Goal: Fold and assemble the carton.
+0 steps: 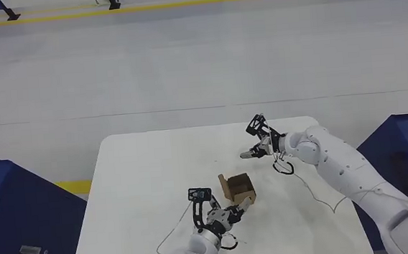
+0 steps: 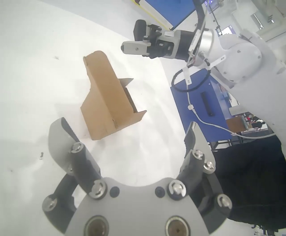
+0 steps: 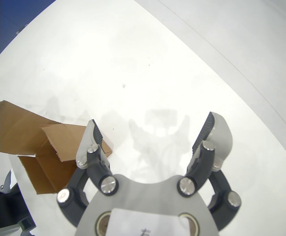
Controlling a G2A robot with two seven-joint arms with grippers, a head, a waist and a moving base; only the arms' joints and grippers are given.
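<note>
A small brown carton stands partly folded on the white table, with flaps sticking up. In the left wrist view the carton lies just beyond my left gripper, which is open and holds nothing. From above, my left gripper sits right at the carton's near side. My right gripper hovers a little beyond the carton toward the table's far right, open and empty. The right wrist view has the carton beside my right gripper, apart from its fingers.
Blue bins stand off the table at the left and right. The table's left half is bare white surface. A thin cable trails across the table near the right arm.
</note>
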